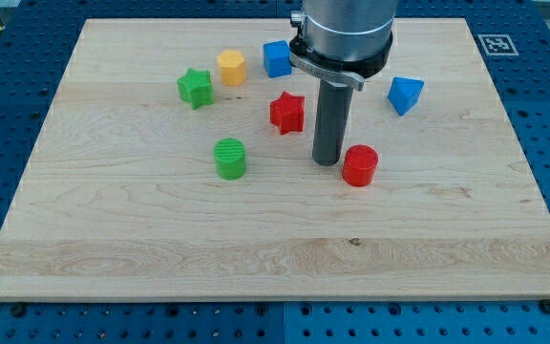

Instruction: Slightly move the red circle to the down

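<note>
Tool tip (327,161) beside red circle (359,165) (red star (287,112) nearby).

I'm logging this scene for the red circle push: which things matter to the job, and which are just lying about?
In the job:
red round plastic block
my tip, just to its left in the view

Lying about:
red star block
green star block
green round block
yellow hexagonal block
blue cube block
blue angular block

Pale grained wooden board (160,220); red cylinder block (359,165), red star block (286,112), green star block (195,88), yellow hexagon block (231,68).
</note>
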